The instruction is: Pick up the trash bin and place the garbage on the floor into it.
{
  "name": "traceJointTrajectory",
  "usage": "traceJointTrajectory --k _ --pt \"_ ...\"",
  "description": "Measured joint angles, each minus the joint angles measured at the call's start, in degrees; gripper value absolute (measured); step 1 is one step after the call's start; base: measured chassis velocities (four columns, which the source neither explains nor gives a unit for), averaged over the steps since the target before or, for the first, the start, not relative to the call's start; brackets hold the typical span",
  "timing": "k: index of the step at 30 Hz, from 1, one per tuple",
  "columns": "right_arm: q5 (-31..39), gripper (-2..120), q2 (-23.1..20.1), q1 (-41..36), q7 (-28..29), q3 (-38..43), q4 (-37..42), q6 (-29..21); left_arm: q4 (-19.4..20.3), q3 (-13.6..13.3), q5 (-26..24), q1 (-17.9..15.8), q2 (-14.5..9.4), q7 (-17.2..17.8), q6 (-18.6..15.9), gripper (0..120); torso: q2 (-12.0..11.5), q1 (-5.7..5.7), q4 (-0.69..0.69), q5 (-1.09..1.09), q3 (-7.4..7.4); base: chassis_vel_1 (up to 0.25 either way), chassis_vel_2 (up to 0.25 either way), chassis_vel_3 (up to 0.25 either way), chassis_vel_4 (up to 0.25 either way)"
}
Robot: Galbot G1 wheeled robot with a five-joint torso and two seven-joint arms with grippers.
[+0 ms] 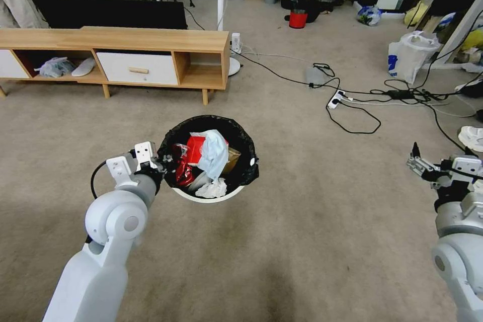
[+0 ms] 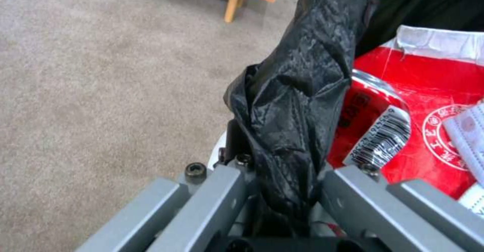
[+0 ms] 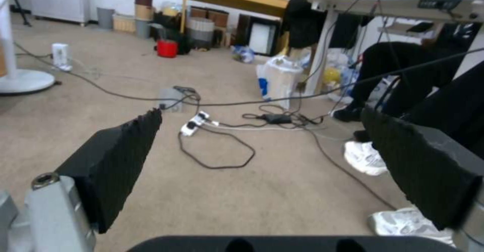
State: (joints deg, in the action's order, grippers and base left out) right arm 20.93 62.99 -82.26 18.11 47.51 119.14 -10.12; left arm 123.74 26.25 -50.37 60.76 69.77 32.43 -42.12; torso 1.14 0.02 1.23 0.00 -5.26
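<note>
Trash bin [image 1: 201,195] rim clenched in left end effector [image 1: 160,163]; right end effector [image 1: 416,157] released, well apart.

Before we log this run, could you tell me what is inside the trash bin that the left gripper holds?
Inside the trash bin held by the left gripper: a light blue mask, red-white packet, red wrapper, crumpled white tissue and brown paper bag. Anything beneath them is covered.

Left end effector [image 1: 160,163] clamped forward; right end effector [image 1: 415,157] wide apart, raised
</note>
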Motion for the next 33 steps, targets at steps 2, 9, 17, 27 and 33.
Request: traceJointTrajectory --k 2,9,17,27,33 --pt "-1.9 100 1.8 0.0 -1.2 -0.5 -0.8 1.1 0.2 0.3 0.1 0.2 0.2 -0.2 0.0 2 0.0 0.00 0.00 0.00 0.00 0.000 0.000 0.000 0.000" --pt "-3.4 100 4.5 -0.5 -2.4 -1.5 -1.6 3.0 0.3 0.4 1.4 0.6 0.5 -1.0 0.0 2 0.0 0.00 0.00 0.00 -0.01 0.000 0.000 0.000 0.000" --pt "-5.8 100 7.7 -1.6 -3.2 -0.5 -1.8 4.7 0.8 0.5 3.2 1.7 2.1 -2.0 0.0 2 0.0 0.00 0.01 0.00 0.00 0.000 0.000 0.000 0.000" --pt "-6.1 100 8.4 -1.3 -3.3 -0.4 -1.5 4.8 1.5 0.9 3.2 2.1 2.0 -2.2 0.1 2 0.0 0.00 0.00 0.00 0.00 0.000 0.000 0.000 0.000" --pt "-6.4 100 8.4 -1.2 -3.3 -0.4 -2.1 4.9 1.5 0.9 3.2 2.0 2.0 -2.3 0.1 2 0.0 0.00 0.00 0.00 0.00 0.000 0.000 0.000 0.000"
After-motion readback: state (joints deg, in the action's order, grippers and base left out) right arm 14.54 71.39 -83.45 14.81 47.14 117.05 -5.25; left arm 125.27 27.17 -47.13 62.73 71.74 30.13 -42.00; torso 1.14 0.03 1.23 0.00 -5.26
